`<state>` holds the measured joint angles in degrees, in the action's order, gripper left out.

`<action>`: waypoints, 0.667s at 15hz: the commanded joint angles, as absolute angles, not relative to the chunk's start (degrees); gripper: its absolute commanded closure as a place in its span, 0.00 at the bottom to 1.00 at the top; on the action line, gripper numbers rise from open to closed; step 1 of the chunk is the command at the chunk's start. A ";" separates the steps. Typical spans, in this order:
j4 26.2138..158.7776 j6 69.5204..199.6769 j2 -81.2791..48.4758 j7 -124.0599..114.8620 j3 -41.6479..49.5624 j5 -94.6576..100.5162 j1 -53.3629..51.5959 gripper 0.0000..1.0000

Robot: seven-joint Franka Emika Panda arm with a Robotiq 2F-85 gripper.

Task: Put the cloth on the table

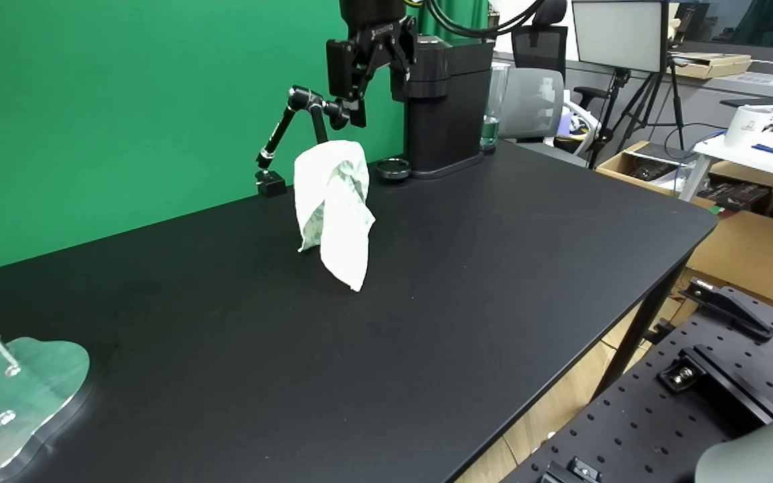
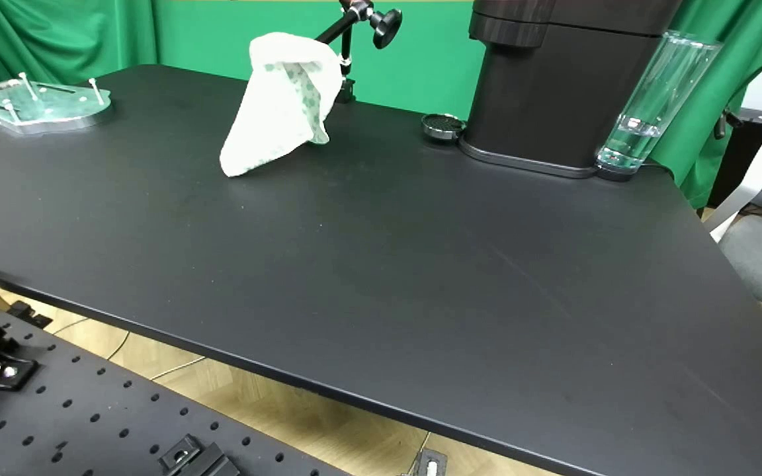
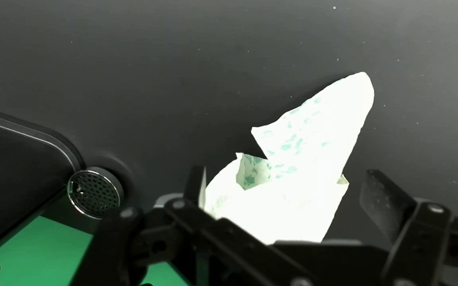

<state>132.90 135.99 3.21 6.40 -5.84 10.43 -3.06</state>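
The white cloth [image 1: 333, 208], marked with green spots inside its folds, stands up in a crumpled, draped shape over the black table [image 1: 467, 302]. In an exterior view the cloth [image 2: 282, 99] covers the end of a dark rod, and its lower tip reaches down to the tabletop; what props it up is hidden. My gripper [image 1: 378, 111] hangs above the cloth with its jaws wide apart. In the wrist view the cloth [image 3: 304, 159] lies below the gripper [image 3: 284, 178], overlapping the left finger in the picture, with a gap at the right finger; neither grips it.
A jointed black stand [image 1: 302, 100] rises right behind the cloth, by the green wall [image 1: 125, 100]. Close by are a round metal filter [image 2: 444, 125], a tall black machine [image 2: 566, 92] and a clear water container [image 2: 652, 106]. A pale green plate [image 1: 37, 382] sits at the table's far end.
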 commanded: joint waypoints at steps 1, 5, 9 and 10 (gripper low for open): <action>133.81 136.98 3.73 3.45 -5.61 11.84 -3.57 0.00; 135.93 142.09 3.03 -5.39 -6.67 14.00 -4.19 0.00; 137.07 146.07 1.87 -12.25 -7.14 18.31 -4.59 0.00; 137.12 146.66 1.46 -13.67 -7.06 19.62 -4.59 0.00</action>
<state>136.51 144.54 1.96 -7.92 -7.16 15.83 -4.44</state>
